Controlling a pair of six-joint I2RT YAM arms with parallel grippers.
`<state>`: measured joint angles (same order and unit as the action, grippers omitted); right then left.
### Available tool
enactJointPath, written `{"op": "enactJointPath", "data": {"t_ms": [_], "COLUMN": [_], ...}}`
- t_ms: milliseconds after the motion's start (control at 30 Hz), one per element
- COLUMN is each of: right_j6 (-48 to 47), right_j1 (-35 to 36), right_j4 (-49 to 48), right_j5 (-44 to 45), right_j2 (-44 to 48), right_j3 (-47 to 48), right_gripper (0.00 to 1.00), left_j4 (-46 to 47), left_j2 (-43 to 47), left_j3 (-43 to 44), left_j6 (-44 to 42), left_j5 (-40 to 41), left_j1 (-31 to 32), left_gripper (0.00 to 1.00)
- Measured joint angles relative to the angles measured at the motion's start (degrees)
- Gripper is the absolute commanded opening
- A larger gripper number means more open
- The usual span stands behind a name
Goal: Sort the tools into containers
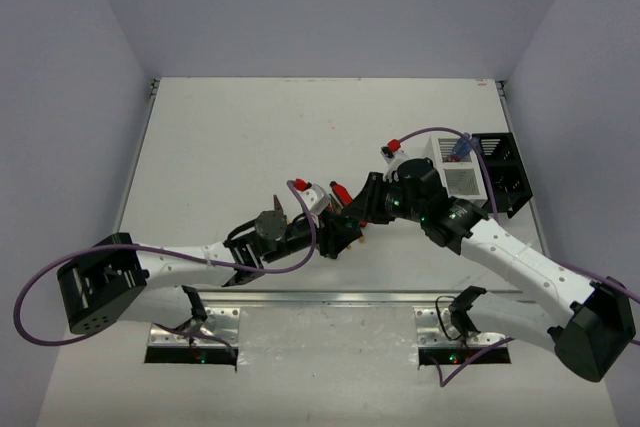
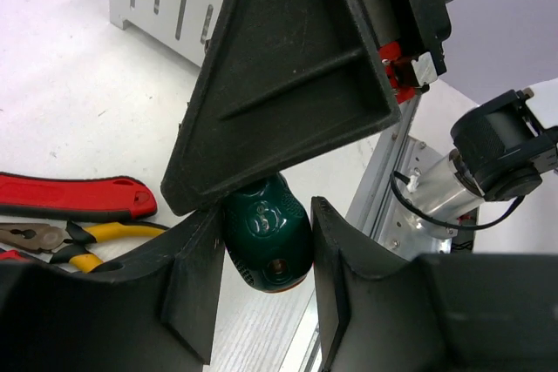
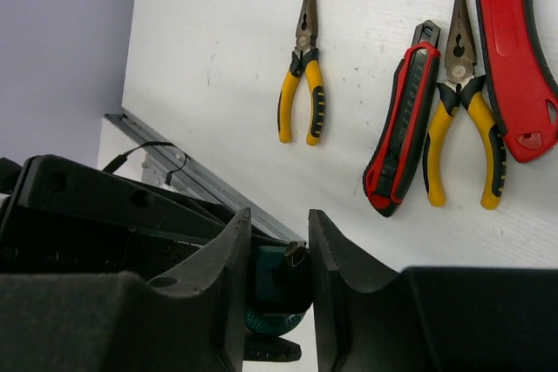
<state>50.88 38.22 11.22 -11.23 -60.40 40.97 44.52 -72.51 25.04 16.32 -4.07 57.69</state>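
A green-handled screwdriver is held in the air between both arms near the table's middle front. My left gripper is shut on its handle. From the other side my right gripper is shut on its front end, and one of its fingers lies over the handle. In the top view the two grippers meet, the left gripper just below the right gripper. The white slatted container holds a blue-handled screwdriver. The black container stands to its right.
On the table below lie small yellow pliers, a red-and-black cutter, larger yellow pliers and a red knife. A metal rail runs along the near edge. Purple cables loop round both arms.
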Motion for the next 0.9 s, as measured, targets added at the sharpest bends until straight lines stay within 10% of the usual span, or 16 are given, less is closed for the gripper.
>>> {"op": "enactJointPath", "data": {"t_ms": [300, 400, 433, 900], "right_j6": [0.3, 0.3, 0.3, -12.5], "right_j1": [0.8, 0.9, 0.9, -13.6], "right_j4": [0.3, 0.7, 1.0, 14.2], "right_j5": [2.3, 3.8, 4.4, 23.4], "right_j2": [2.8, 4.1, 4.5, 1.3], "right_j3": [0.0, 0.0, 0.0, 16.0], "right_gripper": [0.0, 0.0, 0.0, 0.0], "left_j4": [0.1, -0.3, -0.5, -28.9], "left_j2": [0.9, 1.0, 1.0, 7.2], "left_j3": [0.5, 1.3, 1.5, 7.1], "left_j6": [-0.8, -0.8, -0.7, 8.4], "left_j5": [2.3, 3.6, 4.4, 23.5], "left_j1": [0.5, 0.8, 0.8, 0.7], "left_gripper": [0.12, 0.89, 0.97, 1.0]}}
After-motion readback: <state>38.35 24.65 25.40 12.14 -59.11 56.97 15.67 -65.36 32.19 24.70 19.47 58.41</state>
